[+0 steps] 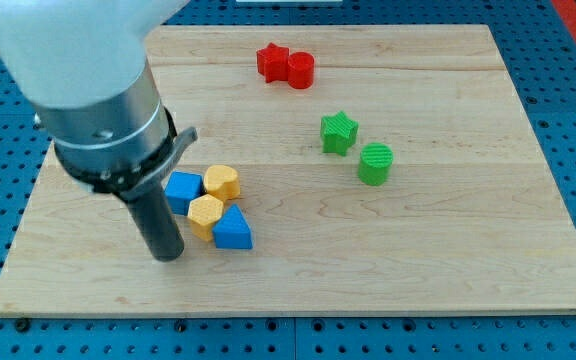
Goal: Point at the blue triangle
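The blue triangle (232, 229) lies on the wooden board (418, 250) left of centre, near the view's bottom. It touches a yellow block (206, 214) at its upper left. My tip (169, 256) rests on the board just to the left of the blue triangle and a little below it, with a small gap between them. A blue cube (183, 191) and a second yellow block (222, 182) sit right above this pair, forming one tight cluster. The arm's grey body covers the board's upper left corner.
A red star (272, 61) and a red cylinder (300, 70) touch each other near the view's top. A green star (338, 132) and a green cylinder (375, 164) stand right of centre. A blue pegboard surrounds the board.
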Tool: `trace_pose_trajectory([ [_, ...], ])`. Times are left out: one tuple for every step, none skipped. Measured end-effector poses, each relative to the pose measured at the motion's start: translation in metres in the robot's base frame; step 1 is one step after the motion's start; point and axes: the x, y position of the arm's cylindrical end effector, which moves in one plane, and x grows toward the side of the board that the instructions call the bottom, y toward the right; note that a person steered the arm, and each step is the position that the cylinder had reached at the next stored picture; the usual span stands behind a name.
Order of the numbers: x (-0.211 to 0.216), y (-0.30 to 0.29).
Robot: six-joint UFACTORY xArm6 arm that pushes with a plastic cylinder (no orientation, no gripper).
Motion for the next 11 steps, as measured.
trace_pose_trajectory([
  [-0.006,0.01],
  [-0.006,0.01],
  [-0.006,0.006],
  [0.017,-0.025],
  [0.022,-0.015],
  [0.021,0.051],
  [0.007,0.128],
  [0.014,0.146],
  [0.043,0.107],
  [0.022,0.033],
  [-0.022,0.094],
])
